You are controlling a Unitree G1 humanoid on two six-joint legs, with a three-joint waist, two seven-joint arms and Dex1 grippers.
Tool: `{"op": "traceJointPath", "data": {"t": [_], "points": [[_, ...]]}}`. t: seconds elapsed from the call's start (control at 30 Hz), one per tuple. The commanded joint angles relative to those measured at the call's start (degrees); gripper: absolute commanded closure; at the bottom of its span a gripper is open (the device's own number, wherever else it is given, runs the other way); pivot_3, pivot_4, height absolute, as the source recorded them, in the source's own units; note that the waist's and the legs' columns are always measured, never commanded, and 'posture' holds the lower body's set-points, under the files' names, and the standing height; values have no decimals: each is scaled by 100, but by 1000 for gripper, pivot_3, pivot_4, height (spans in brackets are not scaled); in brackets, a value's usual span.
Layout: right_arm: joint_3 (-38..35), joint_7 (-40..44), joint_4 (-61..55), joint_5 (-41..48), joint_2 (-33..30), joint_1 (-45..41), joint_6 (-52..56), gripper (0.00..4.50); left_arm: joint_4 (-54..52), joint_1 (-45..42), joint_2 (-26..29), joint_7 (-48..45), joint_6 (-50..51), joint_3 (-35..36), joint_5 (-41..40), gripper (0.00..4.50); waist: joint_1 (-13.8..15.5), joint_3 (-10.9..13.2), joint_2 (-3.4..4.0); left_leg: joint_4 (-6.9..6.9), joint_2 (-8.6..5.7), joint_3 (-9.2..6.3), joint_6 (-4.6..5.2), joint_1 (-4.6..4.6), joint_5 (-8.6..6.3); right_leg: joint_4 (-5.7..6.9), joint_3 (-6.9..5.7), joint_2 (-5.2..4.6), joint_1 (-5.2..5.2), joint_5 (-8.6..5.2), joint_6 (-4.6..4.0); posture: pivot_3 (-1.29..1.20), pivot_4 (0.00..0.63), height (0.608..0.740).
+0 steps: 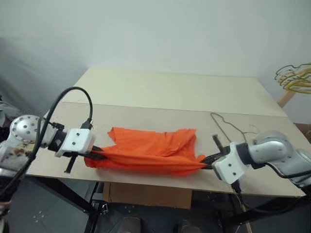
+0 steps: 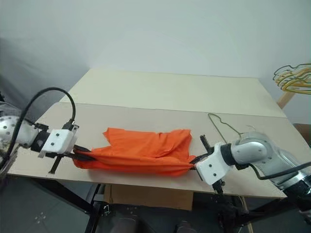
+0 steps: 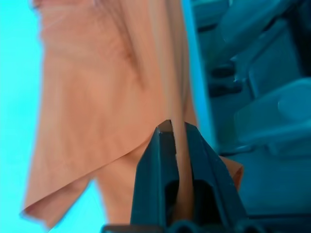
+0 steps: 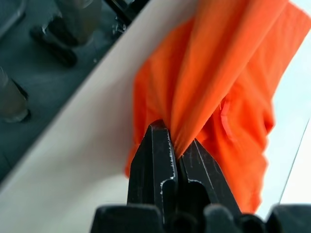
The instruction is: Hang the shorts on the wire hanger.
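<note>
From the left eye view, the shorts (image 1: 150, 149) lie stretched along the near edge of the desk (image 1: 170, 92), pulled into a long orange band between the 2 arms. The left claw (image 1: 93, 154) is clamped on the end of the shorts nearest the desk's near left corner, and the right claw (image 1: 206, 160) is clamped on the opposite end, toward the near right corner. The upper part of the fabric spreads loosely over the desk behind the taut lower fold. The wire hanger (image 1: 228, 127) lies flat on the desk just beyond the right claw, near the right edge, apart from the shorts. Off the desk's far right corner, a bunch of hangers (image 1: 294, 77) in yellow, green and dark wire sits on a wooden pole.

The right eye view gives the same layout, with the shorts between both claws along the near edge.

In the left wrist view, the 2 black fingers (image 3: 155, 179) are closed together with a thin fold of the shorts pinched between them; the rest of the cloth hangs beyond.

In the right wrist view, the fingers (image 4: 155, 165) are closed on a gathered bunch of orange fabric, above the desk's near edge.
</note>
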Motion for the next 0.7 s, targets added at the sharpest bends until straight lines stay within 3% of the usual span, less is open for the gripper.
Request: {"op": "traceJointPath", "data": {"t": [0.03, 0.13, 0.2, 0.33, 0.37, 0.47, 0.57, 0.7], "points": [[-310, -291, 689, -341, 595, -665, 313, 4489, 1295, -1169, -471, 316, -463, -342, 798, 4500, -32, 1, 2, 16, 14, 1, -1, 2, 0, -1, 6, 18, 8, 0, -1, 214, 0, 740], [-310, -1181, 2049, -1124, 1514, -1741, 349, 4489, 2602, -2430, -1059, 861, -565, -635, 1461, 4500, -93, 10, -7, 31, 31, 7, -8, -9, 23, -4, 7, 37, 0, 1, -2, 200, 0, 740], [-299, -2078, 3136, -1771, 2064, -2539, 247, 4489, 3593, -3255, -1480, 1777, -769, -728, 1974, 4500, -110, 13, -7, 31, 31, 11, 0, -23, 43, -5, 13, 38, -16, 7, -6, 196, 0, 740], [-424, -4942, 5599, -2780, 3198, -4499, 556, 4489, 5928, -5353, -2466, 5260, -407, -624, 2771, 4500, -88, 22, -19, 34, 27, 27, -2, -37, 51, 8, 34, 38, -44, 92, -11, 210, 0, 740], [-558, -5654, 6130, -2819, 3428, -4942, 598, 4489, 6358, -5813, -2656, 6188, -271, -443, 2751, 4500, -77, 23, -19, 35, 27, 25, -6, -75, 59, 22, 36, 39, -90, 134, 25, 213, 0, 740], [-961, -7505, 7197, -2816, 3820, -5864, 235, 4489, 7035, -6727, -2875, 8220, -358, -78, 2749, 4500, -48, 20, -21, 2, 23, 21, -12, -188, 62, 32, 47, 45, -220, 168, -28, 217, 0, 740], [-1189, -8729, 7600, -2848, 3846, -6227, -542, 4489, 7185, -7180, -2904, 9146, -920, 116, 2762, 4500, -21, 19, -21, -83, 9, 20, -31, -208, 56, 1, 53, 40, -241, 166, -27, 215, 0, 740], [-1093, -8803, 7781, -2958, 3705, -5983, -1087, 4489, 7170, -7169, -3051, 8845, -1522, 186, 2695, 4500, 14, 18, -19, -105, -3, 31, -82, -213, 28, -83, 53, 29, -227, 150, -4, 205, 0, 740]]}}
